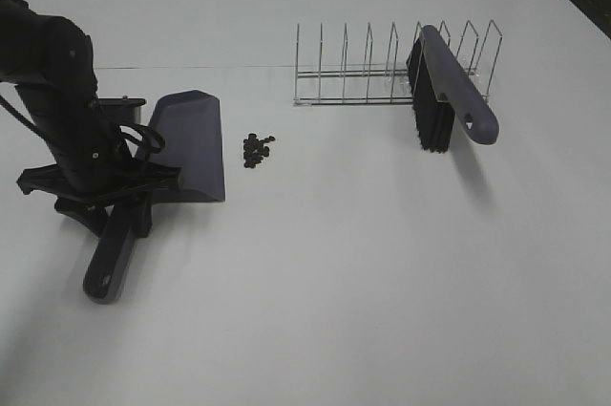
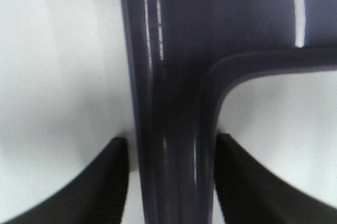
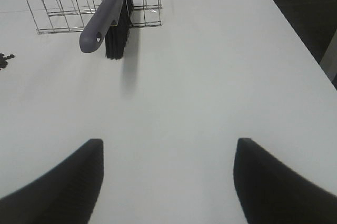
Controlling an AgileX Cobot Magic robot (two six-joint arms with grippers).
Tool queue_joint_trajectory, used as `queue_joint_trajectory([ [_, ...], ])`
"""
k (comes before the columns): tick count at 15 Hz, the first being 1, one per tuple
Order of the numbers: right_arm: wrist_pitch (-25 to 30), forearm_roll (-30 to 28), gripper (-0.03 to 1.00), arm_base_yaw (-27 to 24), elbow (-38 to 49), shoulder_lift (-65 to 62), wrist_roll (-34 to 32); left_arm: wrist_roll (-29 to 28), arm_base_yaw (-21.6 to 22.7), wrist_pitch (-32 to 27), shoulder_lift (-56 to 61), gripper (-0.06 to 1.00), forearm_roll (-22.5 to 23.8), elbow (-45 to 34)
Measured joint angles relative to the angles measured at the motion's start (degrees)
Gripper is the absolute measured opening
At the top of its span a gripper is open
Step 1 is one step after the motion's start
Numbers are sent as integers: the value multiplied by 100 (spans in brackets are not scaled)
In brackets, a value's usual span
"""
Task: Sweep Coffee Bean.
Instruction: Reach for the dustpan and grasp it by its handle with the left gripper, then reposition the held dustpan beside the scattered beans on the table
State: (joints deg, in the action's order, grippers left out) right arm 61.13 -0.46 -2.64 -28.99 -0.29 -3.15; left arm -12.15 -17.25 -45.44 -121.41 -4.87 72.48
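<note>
Coffee bean [image 1: 257,149] cluster lies on the white tabletop [image 1: 382,282], just beside the open mouth of the grey dustpan [image 1: 191,143] — small, dark, not touching it. Left end effector [image 2: 172,145] is closed on the dustpan's handle, its black fingers [image 2: 113,182] hugging it on either side. Right end effector [image 3: 168,147] hangs above bare tabletop with its jaws wide apart, holding nothing. Across the tabletop, a grey brush [image 1: 456,96] with black bristles leans in a wire rack [image 1: 353,72] — its handle end jutting out over the tabletop, well apart from the beans.
</note>
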Motion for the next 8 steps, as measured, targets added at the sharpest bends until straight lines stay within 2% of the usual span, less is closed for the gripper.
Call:
queue_joint_trajectory([
  [1,0,0,61,0,0,0,0,-6,0,23,-6,34,-11,0],
  [8,0,0,61,0,0,0,0,-246,0,178,29,35,-29,6],
])
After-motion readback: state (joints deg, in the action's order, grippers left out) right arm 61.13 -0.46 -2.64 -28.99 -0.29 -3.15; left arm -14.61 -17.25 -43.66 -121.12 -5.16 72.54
